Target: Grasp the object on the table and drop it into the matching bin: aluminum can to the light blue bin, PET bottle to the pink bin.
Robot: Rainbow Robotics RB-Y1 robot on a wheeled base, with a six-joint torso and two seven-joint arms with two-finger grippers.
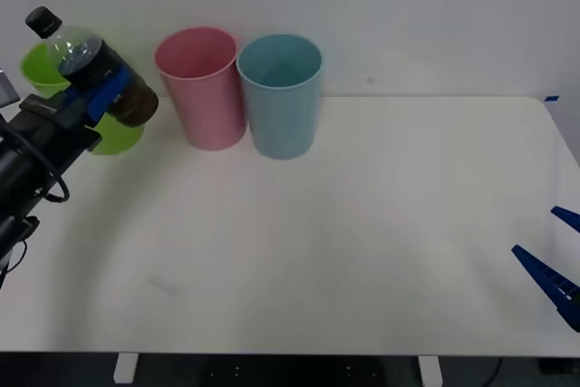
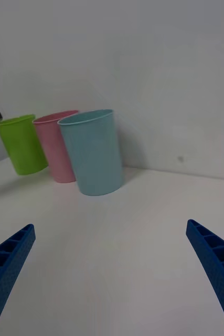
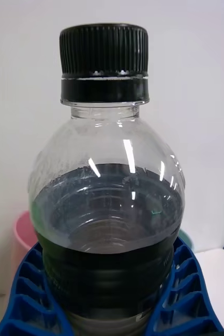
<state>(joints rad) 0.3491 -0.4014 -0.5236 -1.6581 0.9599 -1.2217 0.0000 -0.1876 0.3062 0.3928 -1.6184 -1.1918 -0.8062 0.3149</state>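
White table [image 1: 362, 224]: my left gripper [image 1: 98, 88], clamped on the PET bottle [image 1: 77, 53], must carry it over the pink bin [image 1: 201, 88]; my right gripper [image 1: 555, 260] waits spread.

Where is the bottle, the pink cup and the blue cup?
PET bottle [image 3: 109, 210], left wrist view, on its clear body above the dark band.
pink bin [image 1: 210, 101], front view, on its outer wall.
light blue bin [image 1: 285, 113], front view, on its outer wall.

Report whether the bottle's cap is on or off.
On. The black cap sits screwed onto the PET bottle, held by the left gripper.
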